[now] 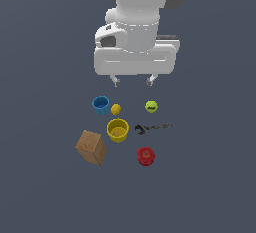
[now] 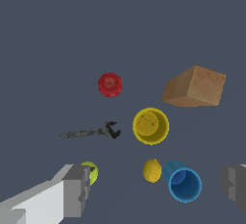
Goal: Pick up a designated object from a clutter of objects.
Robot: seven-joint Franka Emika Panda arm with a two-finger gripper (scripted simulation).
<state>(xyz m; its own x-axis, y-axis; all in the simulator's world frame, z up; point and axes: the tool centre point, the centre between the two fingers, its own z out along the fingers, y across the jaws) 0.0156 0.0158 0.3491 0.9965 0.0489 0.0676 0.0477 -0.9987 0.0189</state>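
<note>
The yellow cup stands upright in the middle of the clutter, and it also shows in the wrist view. Around it lie the blue cup, the small yellow lemon, the green tennis ball, the black wrench, the red apple and the brown wooden box. My gripper hangs open and empty well above the objects, behind the blue cup and tennis ball in the exterior view. In the wrist view its fingers stand wide apart.
The objects rest on a flat dark grey floor. In the wrist view the blue cup and lemon lie between the fingers, with the tennis ball partly hidden by one finger.
</note>
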